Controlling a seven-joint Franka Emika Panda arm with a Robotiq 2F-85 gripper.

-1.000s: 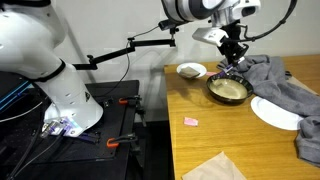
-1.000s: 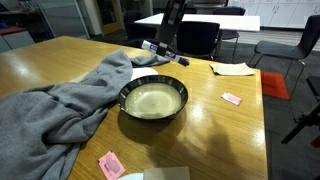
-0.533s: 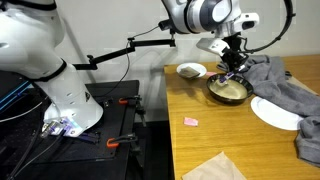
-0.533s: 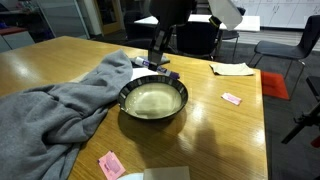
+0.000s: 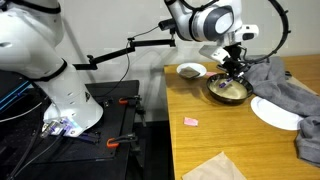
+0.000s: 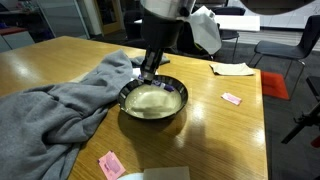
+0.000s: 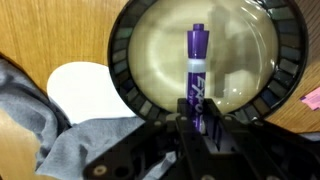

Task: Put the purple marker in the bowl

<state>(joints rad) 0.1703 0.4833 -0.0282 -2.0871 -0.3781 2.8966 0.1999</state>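
Wrist view: the gripper [image 7: 198, 128] comes in from 6 o'clock, its fingers pressed onto the lower end of the purple marker [image 7: 196, 62], so it's pinching the marker. The marker runs straight along the 6–12 line, purple end toward 12, white lettering on the body. It sits approx. centred over the pale inside of the bowl [image 7: 292, 55]. We can't tell whether it touches the bowl floor. In an exterior view the gripper [image 5: 236, 68] hangs right over the bowl [image 5: 215, 95].

Edges & room: the dark rim rings the marker on all sides except 6, where the gripper body hides it. Inside the rim, pale floor lies free at 3, 9 and 12 of the marker. Outside the rim in the wrist view:
- a white dish [image 7: 80, 90] just beside the bowl at 9
- grey cloth [image 7: 70, 140] at 7–8, overlapping that dish
- a pink piece [image 7: 312, 97] at 3, at the frame edge
- bare table [image 7: 40, 30] at 10–11

In an exterior view the cloth [image 6: 60, 105] comes up to the bowl [image 6: 153, 116] at 9, w/ open wood at 3–6.
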